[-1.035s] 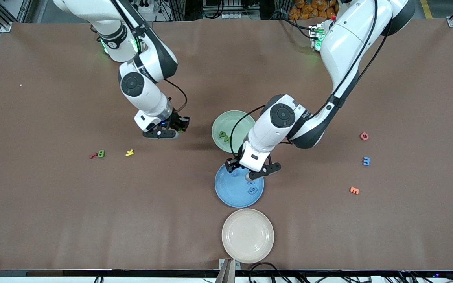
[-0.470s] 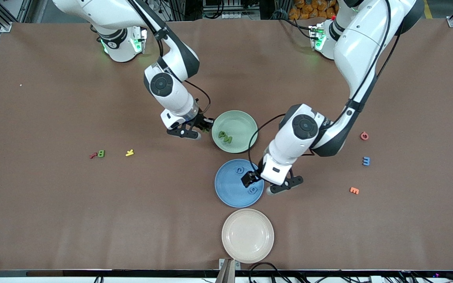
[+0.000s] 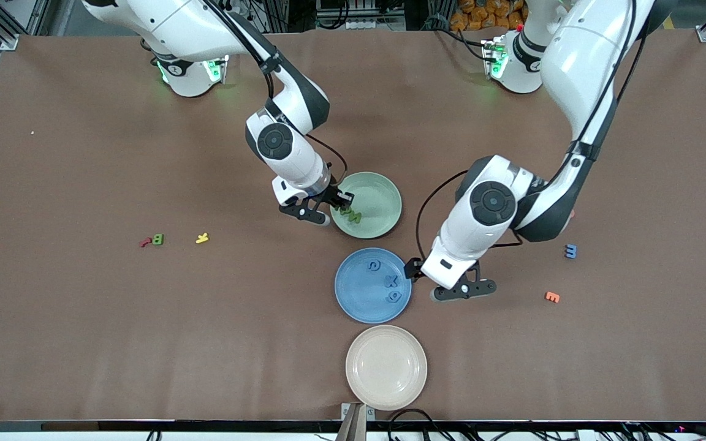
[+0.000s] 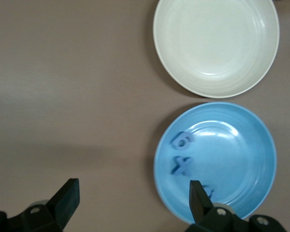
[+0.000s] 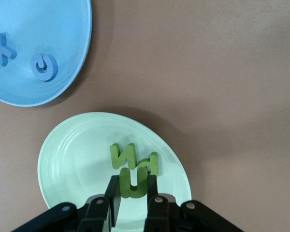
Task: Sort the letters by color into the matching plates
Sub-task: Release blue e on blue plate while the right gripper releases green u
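Observation:
My right gripper (image 3: 341, 207) is over the pale green plate (image 3: 379, 195), shut on a green U letter (image 5: 134, 183). Two more green letters (image 5: 135, 158) lie in that plate (image 5: 72, 159) just under it. The blue plate (image 3: 358, 295) sits nearer the front camera and holds three blue letters (image 3: 391, 281). My left gripper (image 3: 428, 283) is open and empty over bare table beside the blue plate (image 4: 232, 159), toward the left arm's end. A blue letter (image 3: 570, 250) lies on the table toward the left arm's end. Toward the right arm's end lies a green B (image 3: 157, 239).
A cream plate (image 3: 386, 367) sits nearest the front camera, in line with the other two plates. An orange piece (image 3: 552, 296) lies close to the loose blue letter. A red piece (image 3: 145, 242) touches the green B, with a yellow one (image 3: 202, 238) beside them.
My left gripper opened, left a blue letter in the blue plate and moved off toward the left arm's end. My right arm carried the green U to over the green plate.

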Available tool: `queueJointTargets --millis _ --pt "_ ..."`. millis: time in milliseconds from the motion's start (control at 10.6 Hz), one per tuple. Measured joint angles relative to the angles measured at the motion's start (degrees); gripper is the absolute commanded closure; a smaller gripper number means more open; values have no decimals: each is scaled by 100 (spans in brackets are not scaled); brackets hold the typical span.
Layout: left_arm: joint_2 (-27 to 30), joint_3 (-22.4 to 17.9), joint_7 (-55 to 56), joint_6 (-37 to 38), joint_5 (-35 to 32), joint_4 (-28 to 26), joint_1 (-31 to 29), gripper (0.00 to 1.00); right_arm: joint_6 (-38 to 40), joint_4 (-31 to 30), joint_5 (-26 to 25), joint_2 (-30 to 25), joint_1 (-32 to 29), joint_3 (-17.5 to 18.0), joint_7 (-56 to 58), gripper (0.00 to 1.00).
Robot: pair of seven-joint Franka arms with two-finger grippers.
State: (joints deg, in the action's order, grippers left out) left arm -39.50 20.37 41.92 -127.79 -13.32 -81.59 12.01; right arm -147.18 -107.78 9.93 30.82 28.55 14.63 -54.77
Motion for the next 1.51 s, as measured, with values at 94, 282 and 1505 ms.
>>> queueJointTargets --millis 94,282,1505 --pt "151 1 -284 311 0 10 -71 0 0 79 -5 72 7 0 -116 73" --pt "486 6 -847 938 14 20 -237 0 0 201 -15 172 19 1 -397 59" --pt "2200 1 -1638 2458 1131 -1279 -970 0 491 277 -800 257 -103 35 -1078 44"
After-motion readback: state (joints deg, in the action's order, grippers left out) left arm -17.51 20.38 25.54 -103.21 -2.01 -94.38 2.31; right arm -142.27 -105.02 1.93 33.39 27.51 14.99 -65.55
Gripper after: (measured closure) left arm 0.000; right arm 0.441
